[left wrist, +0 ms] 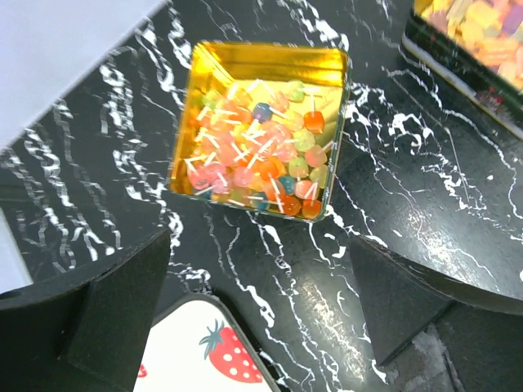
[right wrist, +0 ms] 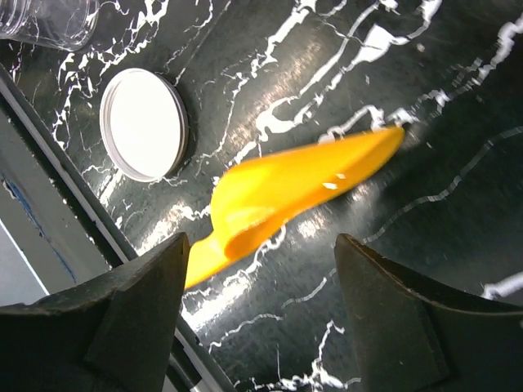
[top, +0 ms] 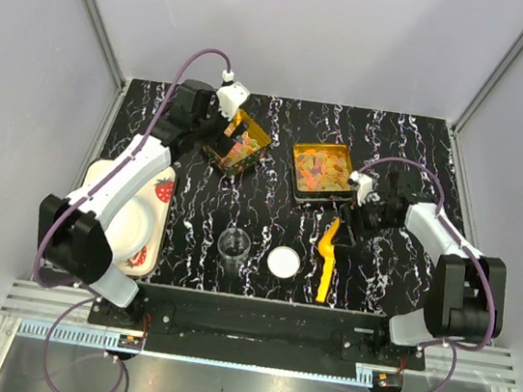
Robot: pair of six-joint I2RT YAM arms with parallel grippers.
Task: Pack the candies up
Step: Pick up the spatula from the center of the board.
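Note:
The candies (left wrist: pixel 260 155) are small orange, red, yellow and green pieces heaped in a square gold tin (left wrist: pixel 245 61) on the black marbled table. My left gripper (left wrist: pixel 260 282) is open just short of that tin, with nothing between its fingers. From above, the left gripper (top: pixel 223 134) sits at the tin (top: pixel 239 144). A second gold tin (top: pixel 322 170) holds more candies (top: pixel 324 169). My right gripper (right wrist: pixel 261 273) is open over the yellow-orange scoop (right wrist: pixel 294 188), whose handle runs past the left finger. In the top view the right gripper (top: pixel 348 220) is at the scoop's (top: pixel 327 264) far end.
A white round lid (top: pixel 283 262) and a clear cup (top: pixel 233 246) stand near the front edge, left of the scoop. A white tray with strawberry print (top: pixel 99 173) lies at the left under my left arm. The table's front rail (right wrist: pixel 49 155) is well away from the right gripper.

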